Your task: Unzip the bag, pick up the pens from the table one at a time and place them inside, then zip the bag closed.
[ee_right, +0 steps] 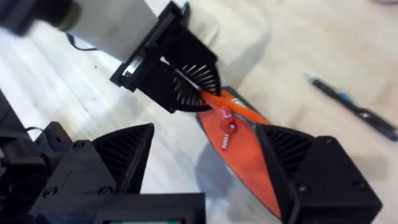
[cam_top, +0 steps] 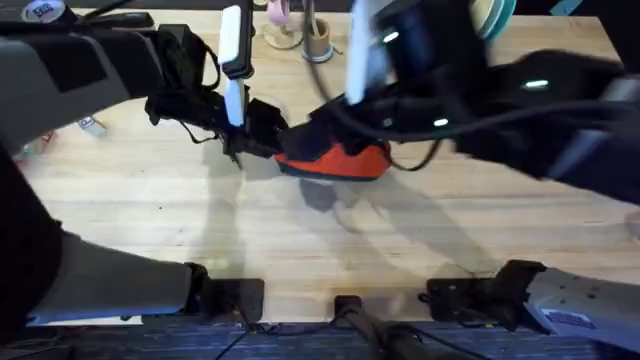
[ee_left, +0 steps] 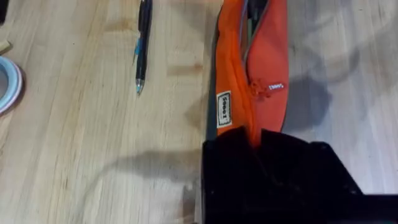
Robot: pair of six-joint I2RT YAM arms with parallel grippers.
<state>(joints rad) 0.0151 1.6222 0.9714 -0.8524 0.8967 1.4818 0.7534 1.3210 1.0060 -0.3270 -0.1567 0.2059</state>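
Bag (ee_left: 255,74) soft, limp; left gripper (ee_left: 256,146) clenched on its end at frame centre; right gripper (ee_right: 205,162) spread wide; pull by zipper tab (ee_right: 227,127)

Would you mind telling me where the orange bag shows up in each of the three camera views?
Overhead: the bag lies at the table's centre, between both arms.
Left wrist: it runs from the top edge down into the left gripper, whose jaws pinch its end.
Right wrist: it lies between the right gripper's spread jaws.
Shared landmark: the left gripper clamping the bag's end.
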